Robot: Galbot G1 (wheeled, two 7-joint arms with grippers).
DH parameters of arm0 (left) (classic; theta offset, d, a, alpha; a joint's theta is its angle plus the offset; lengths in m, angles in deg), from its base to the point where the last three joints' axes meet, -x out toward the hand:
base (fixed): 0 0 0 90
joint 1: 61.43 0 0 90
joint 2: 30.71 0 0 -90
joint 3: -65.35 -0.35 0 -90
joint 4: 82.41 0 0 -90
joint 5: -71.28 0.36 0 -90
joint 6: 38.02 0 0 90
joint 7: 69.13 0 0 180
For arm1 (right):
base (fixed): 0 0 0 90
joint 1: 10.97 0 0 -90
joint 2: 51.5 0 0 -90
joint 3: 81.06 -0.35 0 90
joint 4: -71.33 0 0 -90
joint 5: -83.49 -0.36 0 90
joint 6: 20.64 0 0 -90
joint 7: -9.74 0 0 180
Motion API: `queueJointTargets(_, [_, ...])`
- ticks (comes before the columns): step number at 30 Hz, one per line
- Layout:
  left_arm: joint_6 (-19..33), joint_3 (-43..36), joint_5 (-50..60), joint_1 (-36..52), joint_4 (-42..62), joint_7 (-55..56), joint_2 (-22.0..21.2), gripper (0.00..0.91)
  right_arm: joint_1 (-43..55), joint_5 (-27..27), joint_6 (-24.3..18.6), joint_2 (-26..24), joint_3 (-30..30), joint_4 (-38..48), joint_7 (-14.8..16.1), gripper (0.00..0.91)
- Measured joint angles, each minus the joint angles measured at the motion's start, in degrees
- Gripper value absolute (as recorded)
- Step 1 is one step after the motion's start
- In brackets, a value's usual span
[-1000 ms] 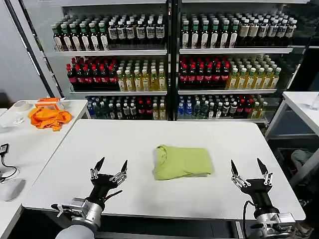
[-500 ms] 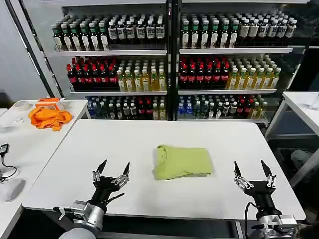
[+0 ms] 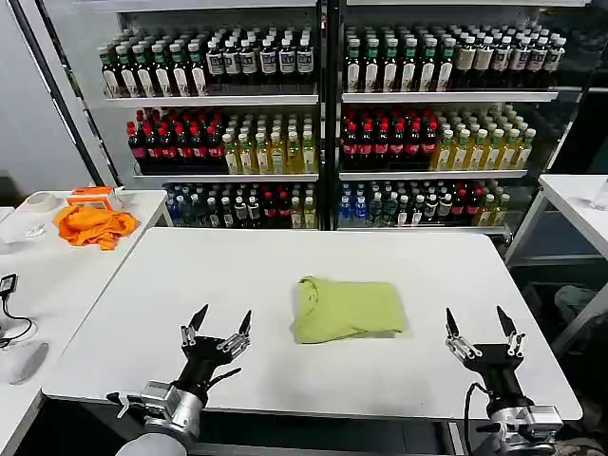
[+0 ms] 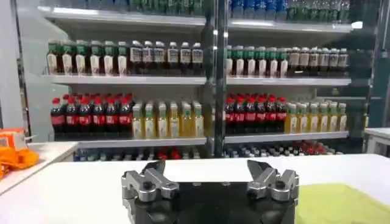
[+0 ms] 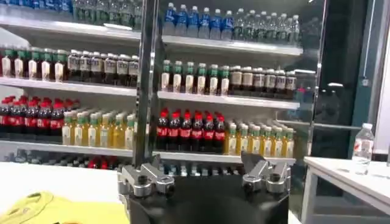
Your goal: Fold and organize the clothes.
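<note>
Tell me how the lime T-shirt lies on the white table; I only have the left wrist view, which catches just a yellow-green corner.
Observer: The lime short-sleeved T-shirt of soft fabric lies folded into a compact rectangle near the middle of the white table.
Operator: Report both grippers.
Observer: The left gripper and right gripper hover open at the table's near edge, either side of the shirt, touching nothing.
Operator: Name anything else nearby.
Observer: A bright orange cloth sits on the separate table to the robot's left.
</note>
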Motion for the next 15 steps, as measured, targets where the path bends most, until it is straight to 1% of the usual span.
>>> queueJointTargets(5, [0.1,0.1,0.0,0.0,0.2,-0.1,0.4,0.907,0.6,0.5,0.0,-0.1,0.3,0.2,-0.1,0.907])
queueJointTargets(15, [0.1,-1.0,-0.1,1.1,1.3,-0.2,-0.1,0.907,0.4,0.9,0.2,-0.1,0.2,-0.1,-0.1,0.907])
